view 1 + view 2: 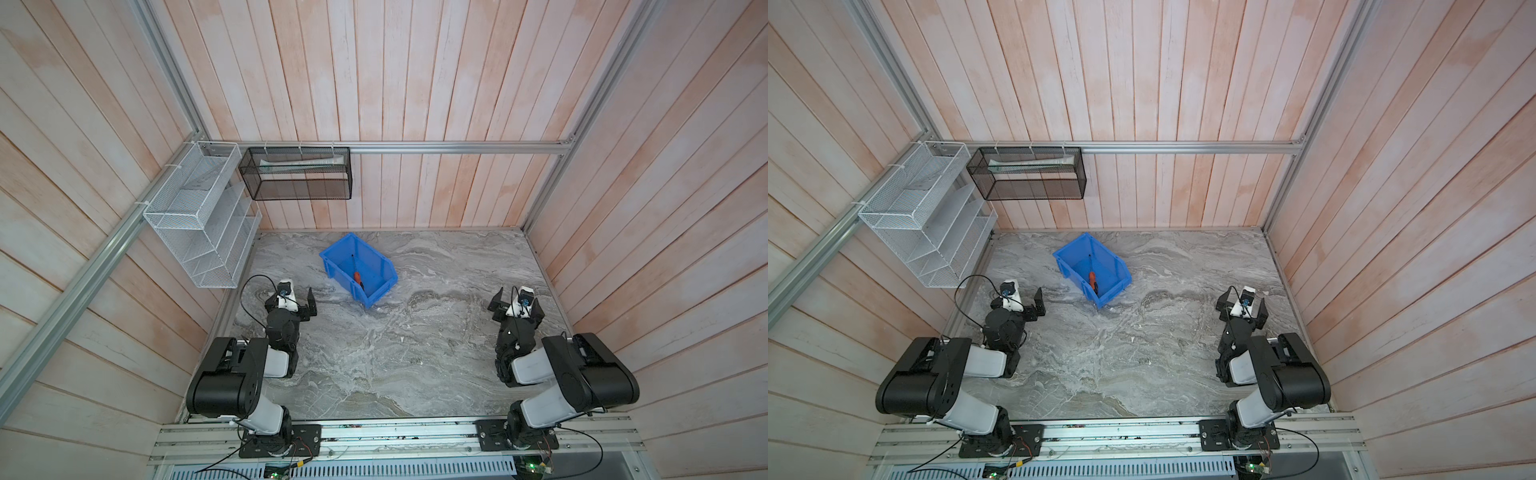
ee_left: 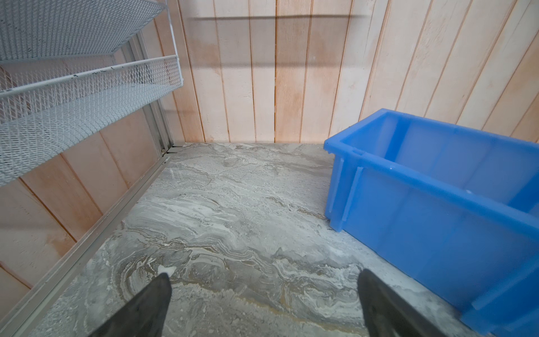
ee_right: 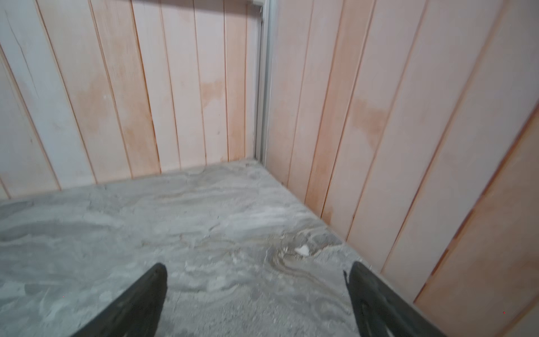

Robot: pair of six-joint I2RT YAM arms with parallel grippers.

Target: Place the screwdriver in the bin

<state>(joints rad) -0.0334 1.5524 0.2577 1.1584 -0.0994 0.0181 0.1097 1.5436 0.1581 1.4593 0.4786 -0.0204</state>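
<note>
The blue bin [image 1: 376, 257] [image 1: 1111, 261] stands on the marbled table near the back wall, left of centre. Inside it lies the screwdriver [image 1: 356, 276] [image 1: 1091, 280], orange-and-black handle toward the low front, thin shaft pointing to the back. My left gripper [image 1: 291, 293] [image 2: 264, 274] hovers left of the bin, open with nothing between its fingers; the left wrist view shows the bin's side wall [image 2: 437, 221] close by. My right gripper [image 1: 517, 300] [image 3: 256, 265] stands open and empty far right, facing the back right corner. The screwdriver is hidden in both wrist views.
A white wire rack [image 1: 195, 220] hangs on the left wall, close above the left arm. A black mesh basket [image 1: 297, 174] holding a white tube hangs on the back wall. Wooden walls enclose the table on three sides. A small white chip [image 3: 302, 250] lies near the right wall.
</note>
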